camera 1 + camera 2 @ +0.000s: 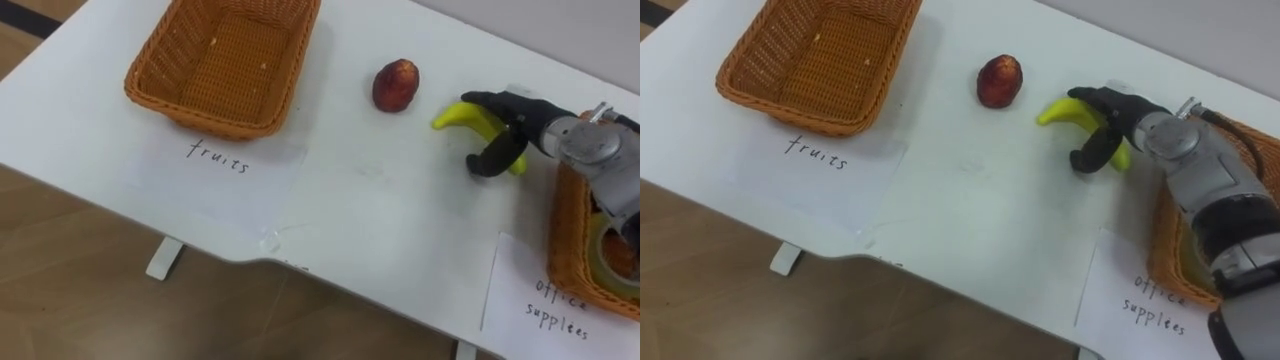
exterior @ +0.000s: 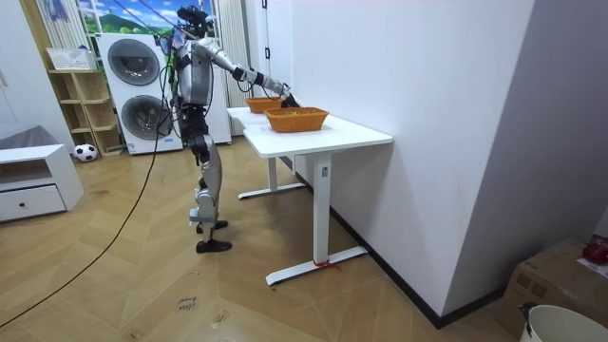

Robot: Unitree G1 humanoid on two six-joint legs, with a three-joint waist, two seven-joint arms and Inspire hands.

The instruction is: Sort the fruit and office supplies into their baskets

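Note:
A yellow banana (image 1: 458, 117) lies on the white table (image 1: 380, 210), right of centre. My right hand (image 1: 512, 128) reaches in from the right and is on it, fingers over its top and thumb curled round its near side. A red round fruit (image 1: 396, 85) sits just left of the banana, apart from the hand. The wicker fruit basket (image 1: 200, 108) stands at the far left, with a paper label (image 1: 218, 157) in front of it. The wicker office supplies basket (image 1: 568, 240) is at the right edge and holds a roll of tape (image 1: 606, 252).
A second paper label (image 1: 545, 305) lies in front of the office supplies basket. The table's near edge (image 1: 250, 258) runs diagonally, with wood floor below. In the room view I stand at the table's long side, right arm stretched over it; washing machines (image 2: 133, 90) are behind me.

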